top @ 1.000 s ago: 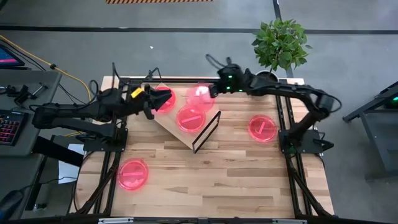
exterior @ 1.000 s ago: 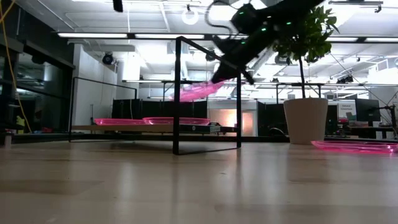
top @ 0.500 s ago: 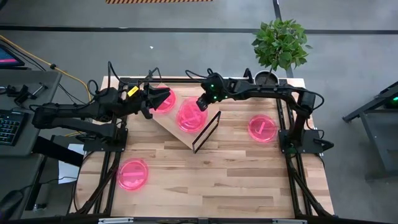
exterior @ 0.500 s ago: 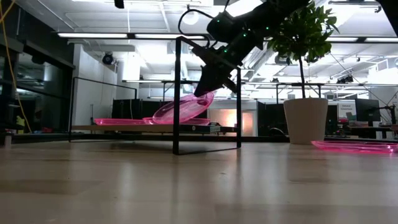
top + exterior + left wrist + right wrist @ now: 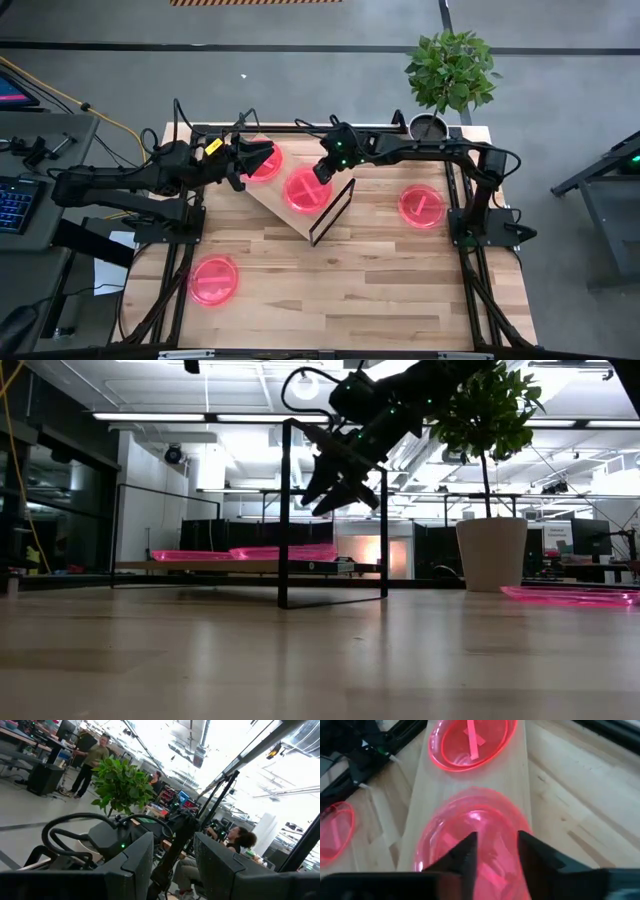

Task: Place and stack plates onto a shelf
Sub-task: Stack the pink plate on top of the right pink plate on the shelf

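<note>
The shelf (image 5: 278,207), a light wood board on a black frame, stands at the table's far middle. A single pink plate (image 5: 264,163) rests flat on it, and beside that lies a stack of pink plates (image 5: 306,190) (image 5: 470,832) (image 5: 290,551). My right gripper (image 5: 323,170) (image 5: 320,504) (image 5: 495,854) hangs open just above the stack's far right rim, touching nothing. My left gripper (image 5: 243,160) (image 5: 174,865) is open at the left side of the single plate, with nothing between its fingers. Two more plates (image 5: 421,207) (image 5: 213,280) lie on the tabletop.
The shelf's black frame (image 5: 333,212) (image 5: 285,510) rises at its right end, close to my right gripper. A potted plant (image 5: 452,70) (image 5: 490,550) stands beyond the table's far right corner. Bare tabletop stretches along the near middle and right. People show in the room behind.
My right gripper has carried a plate from the shelf's far side down and toward the table's left. It laid the plate, tilted at first, flat on the plate on the shelf. Then it opened and let go.
</note>
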Robot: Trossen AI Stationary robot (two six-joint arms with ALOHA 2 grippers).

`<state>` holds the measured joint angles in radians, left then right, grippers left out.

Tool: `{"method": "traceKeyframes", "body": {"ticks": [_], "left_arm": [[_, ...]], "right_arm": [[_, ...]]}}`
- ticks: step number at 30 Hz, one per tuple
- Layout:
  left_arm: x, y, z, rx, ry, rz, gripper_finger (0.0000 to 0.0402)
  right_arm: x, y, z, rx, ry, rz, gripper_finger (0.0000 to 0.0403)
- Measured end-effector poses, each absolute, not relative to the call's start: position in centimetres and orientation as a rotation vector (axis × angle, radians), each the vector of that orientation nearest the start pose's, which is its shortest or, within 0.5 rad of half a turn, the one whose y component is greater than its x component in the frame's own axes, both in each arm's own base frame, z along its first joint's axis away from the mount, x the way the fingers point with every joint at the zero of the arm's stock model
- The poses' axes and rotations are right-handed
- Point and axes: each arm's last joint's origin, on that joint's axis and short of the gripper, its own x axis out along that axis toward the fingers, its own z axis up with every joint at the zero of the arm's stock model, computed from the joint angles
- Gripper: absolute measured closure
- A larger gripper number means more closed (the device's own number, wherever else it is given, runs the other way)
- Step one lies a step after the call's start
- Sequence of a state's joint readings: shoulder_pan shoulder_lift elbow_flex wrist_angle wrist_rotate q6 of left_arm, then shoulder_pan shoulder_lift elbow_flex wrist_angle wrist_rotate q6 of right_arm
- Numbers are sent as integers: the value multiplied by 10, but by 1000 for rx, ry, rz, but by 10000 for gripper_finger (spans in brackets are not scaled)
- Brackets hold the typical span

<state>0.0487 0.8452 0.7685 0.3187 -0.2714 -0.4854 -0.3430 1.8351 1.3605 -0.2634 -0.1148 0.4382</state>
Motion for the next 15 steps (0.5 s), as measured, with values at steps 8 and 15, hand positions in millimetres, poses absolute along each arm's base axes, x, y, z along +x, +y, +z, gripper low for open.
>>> {"method": "traceKeyframes", "body": {"ticks": [8,15], "left_arm": [[186,17,365,-495,-313,256,270],[186,17,364,-452,-291,260,270]], "right_arm": [[366,-144,258,555,632,-327,183],[327,-132,296,473,718,-319,180]]}}
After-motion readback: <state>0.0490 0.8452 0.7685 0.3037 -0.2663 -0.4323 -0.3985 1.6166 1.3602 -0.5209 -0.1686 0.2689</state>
